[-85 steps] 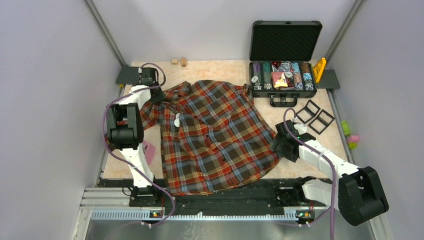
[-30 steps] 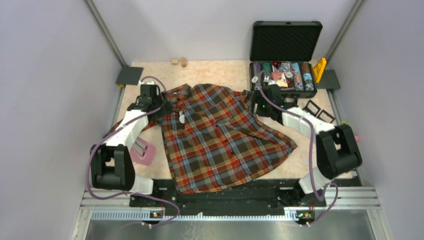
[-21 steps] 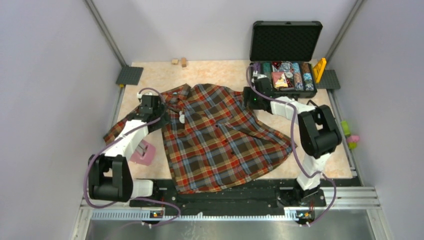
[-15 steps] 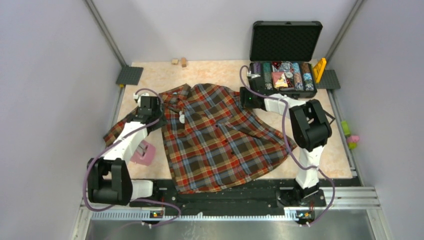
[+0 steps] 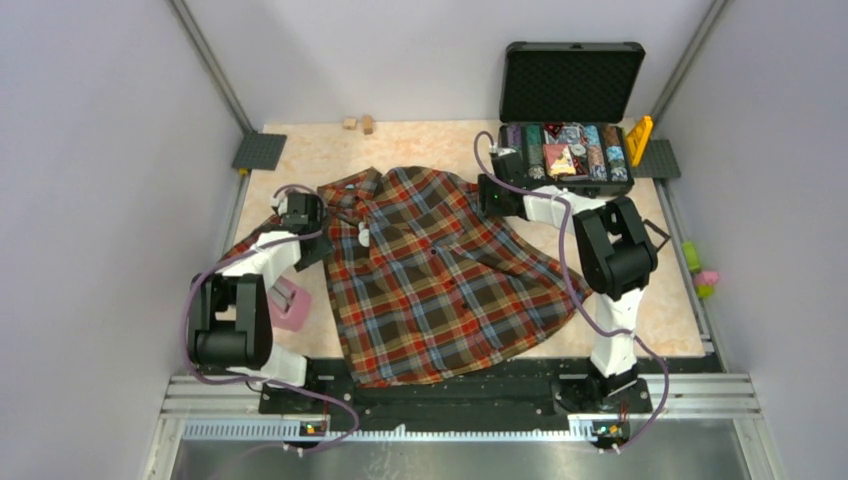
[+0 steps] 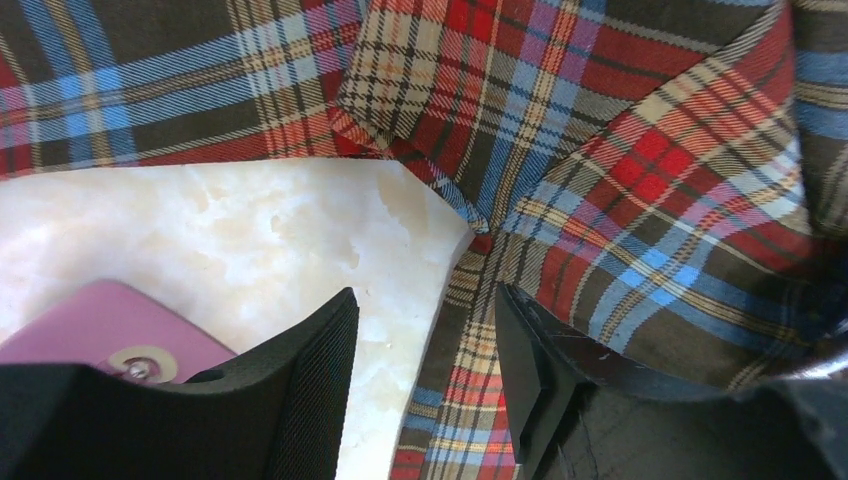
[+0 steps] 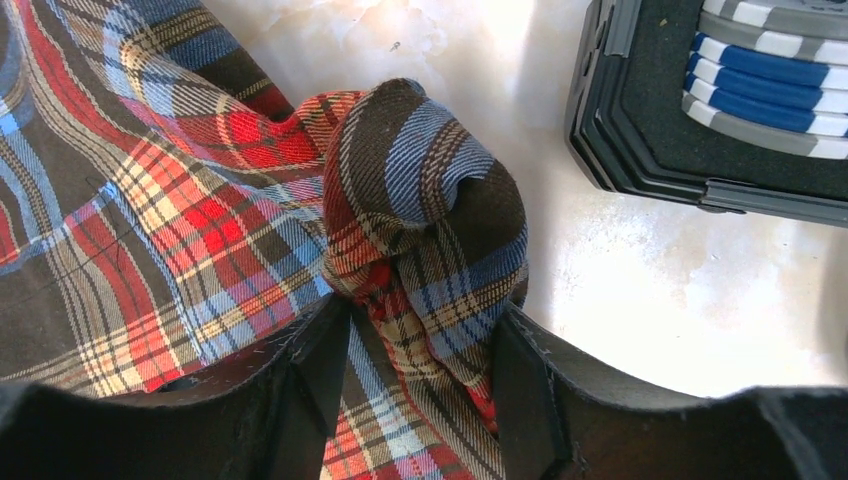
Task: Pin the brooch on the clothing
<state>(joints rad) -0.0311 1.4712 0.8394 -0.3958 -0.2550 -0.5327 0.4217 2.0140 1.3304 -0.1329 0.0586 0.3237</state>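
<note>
Place: robot lab cell | grey panel walls [image 5: 90, 150], aluminium rail [image 5: 450, 431] (table [image 5: 430, 145] boxed in)

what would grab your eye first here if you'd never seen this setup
The big plaid shirt spread across the middle of the table, with the left hand at its left edge near the collar and the right hand pinching a bunched fold at its far right corner. Next, the open black case at the far right, its tray packed with colourful poker chips.

Pink flat block [image 5: 297, 310] was half hidden behind left arm [image 5: 228, 320]; black foam-lined chip case [image 7: 690, 130] was cropped (right wrist view).
</note>
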